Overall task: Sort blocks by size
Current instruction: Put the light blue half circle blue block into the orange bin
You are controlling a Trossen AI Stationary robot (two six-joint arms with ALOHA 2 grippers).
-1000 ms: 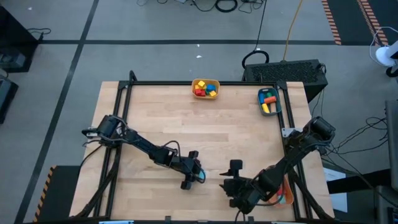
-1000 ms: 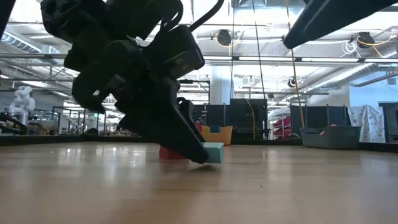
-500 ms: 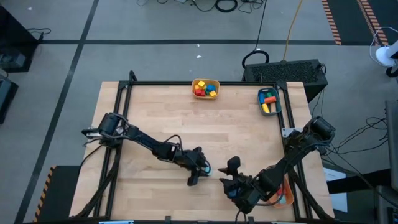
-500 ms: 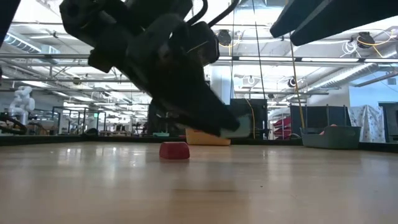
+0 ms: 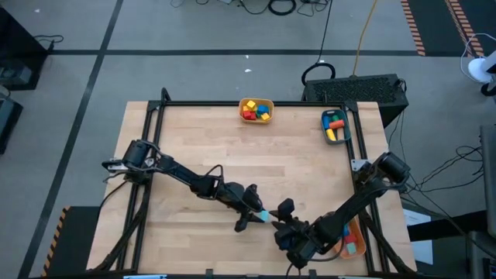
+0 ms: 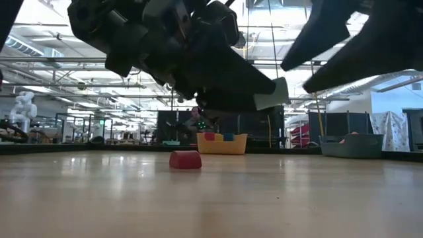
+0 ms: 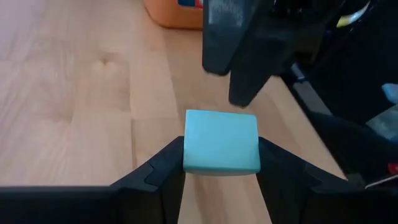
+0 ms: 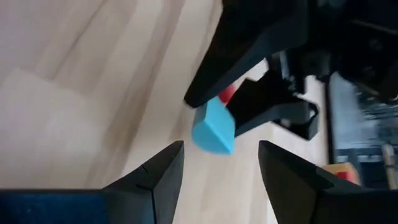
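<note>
Two dark jointed arms (image 5: pixel 186 180), black cables, wedge-shaped black fingers (image 7: pixel 155 177).

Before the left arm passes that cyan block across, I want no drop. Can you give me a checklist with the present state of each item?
1. Left gripper shut on the cyan block: ok, a finger on each side.
2. Block lifted off the table: ok, the low view shows it in the air.
3. Right gripper open to receive: ok, fingers apart, nothing between them.
4. Right gripper lined up with the block: ok, the block sits ahead of its gap in the right wrist view.
5. Red block out of the way: ok, lying on the table below.
6. Grip depth on the block: cannot tell.
</note>
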